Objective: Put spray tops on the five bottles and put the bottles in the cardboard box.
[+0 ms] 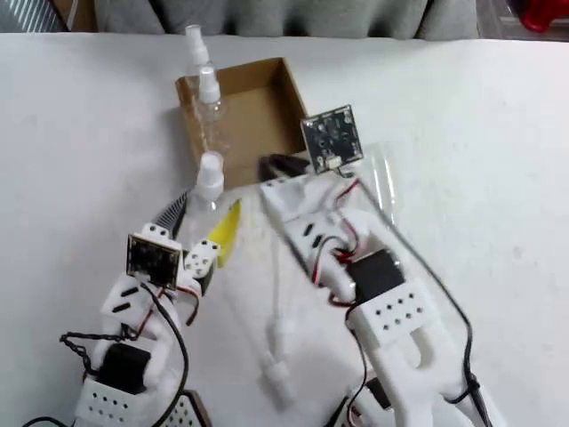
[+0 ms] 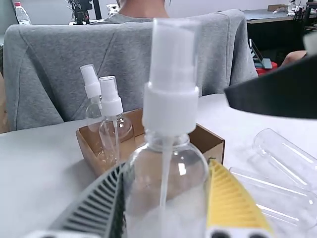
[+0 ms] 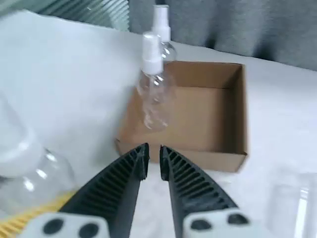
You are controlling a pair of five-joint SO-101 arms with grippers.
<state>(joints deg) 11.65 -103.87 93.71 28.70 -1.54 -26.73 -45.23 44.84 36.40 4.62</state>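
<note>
Beside cardboard box, we saw left gripper clamped on spray-topped bottle; right gripper almost closed, empty.

The bottle gripped in the left end effector is made of clear, glossy plastic, and its spray top is moulded in smooth white plastic. That end effector's jaws are faced with ribbed plastic, one grey and one yellow. Those of the right end effector are ribbed in matt black. The cardboard box is formed of brown, matt paperboard. The worktop is finished white and matt. Grey knitted cloth is draped behind.
</note>
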